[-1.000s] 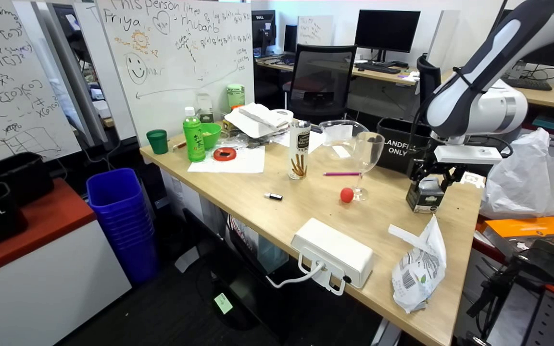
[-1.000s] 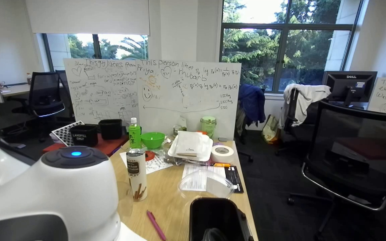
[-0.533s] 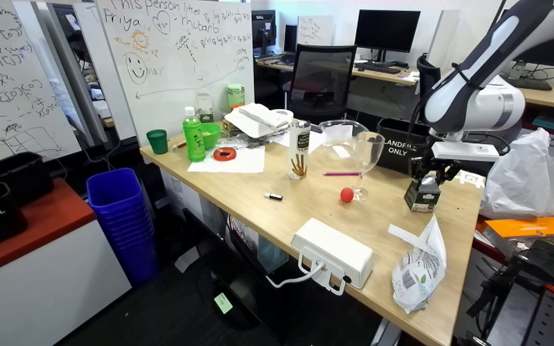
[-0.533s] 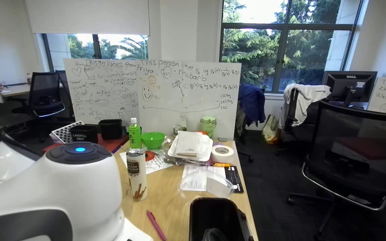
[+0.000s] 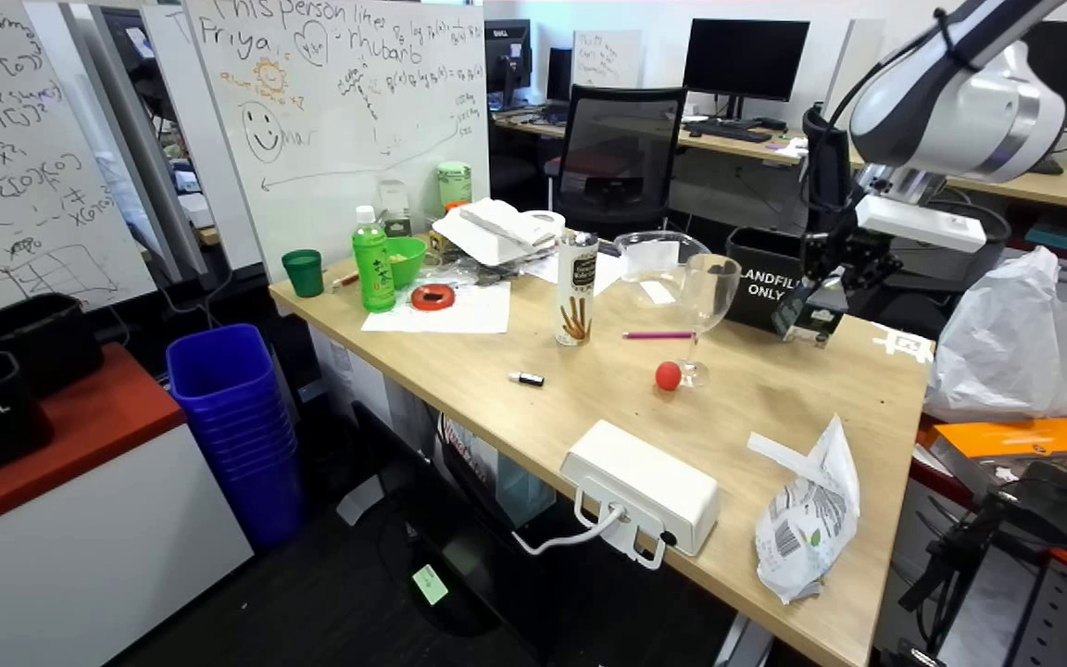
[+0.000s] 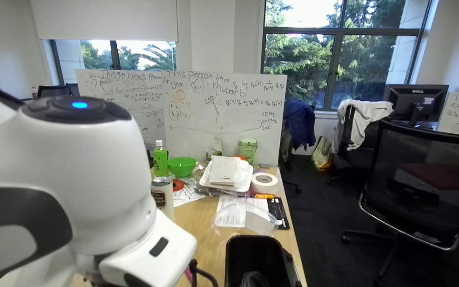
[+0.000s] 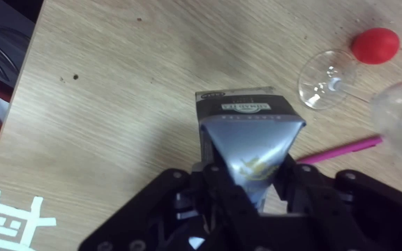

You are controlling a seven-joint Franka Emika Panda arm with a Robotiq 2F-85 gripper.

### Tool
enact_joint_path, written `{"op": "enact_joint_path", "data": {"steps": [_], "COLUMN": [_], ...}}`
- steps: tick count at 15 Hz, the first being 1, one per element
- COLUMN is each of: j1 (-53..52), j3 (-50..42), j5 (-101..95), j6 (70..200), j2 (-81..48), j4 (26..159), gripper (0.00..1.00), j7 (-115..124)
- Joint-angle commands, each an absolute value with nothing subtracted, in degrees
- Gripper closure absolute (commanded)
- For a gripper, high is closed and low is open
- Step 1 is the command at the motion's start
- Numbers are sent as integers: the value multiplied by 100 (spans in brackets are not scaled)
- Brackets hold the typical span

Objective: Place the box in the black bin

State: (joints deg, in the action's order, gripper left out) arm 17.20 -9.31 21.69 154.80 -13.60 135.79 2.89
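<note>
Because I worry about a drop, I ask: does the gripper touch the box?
Touching: the wrist view shows the gripper clamped on the box from both sides.

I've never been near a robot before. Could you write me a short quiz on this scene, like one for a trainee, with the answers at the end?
1. Multiple choice: what is the black two-fingered robot gripper holding?
A) a green plastic bottle
B) a dark cube-shaped cardboard tea box with a silvery top
C) a white paper bag

2. True or false: the tea box lies inside the black rectangular white-lettered bin on the pale wooden table.

3. Fill in the blank: a small round red ball rests beside a clear stemmed ...

Key:
1. B.
2. False; the gripper holds it above the table, outside the bin.
3. Wine glass.
</note>
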Motion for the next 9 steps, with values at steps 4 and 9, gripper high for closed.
{"op": "enact_joint_path", "data": {"steps": [4,9], "j1": [1649,1563], "j3": [-871,-836], "j5": [3552,4730], "j6": [15212,15495], "j2": [-31,227], "j4": [13789,13483], "gripper": [92,92], "j7": [-723,-1015]}}
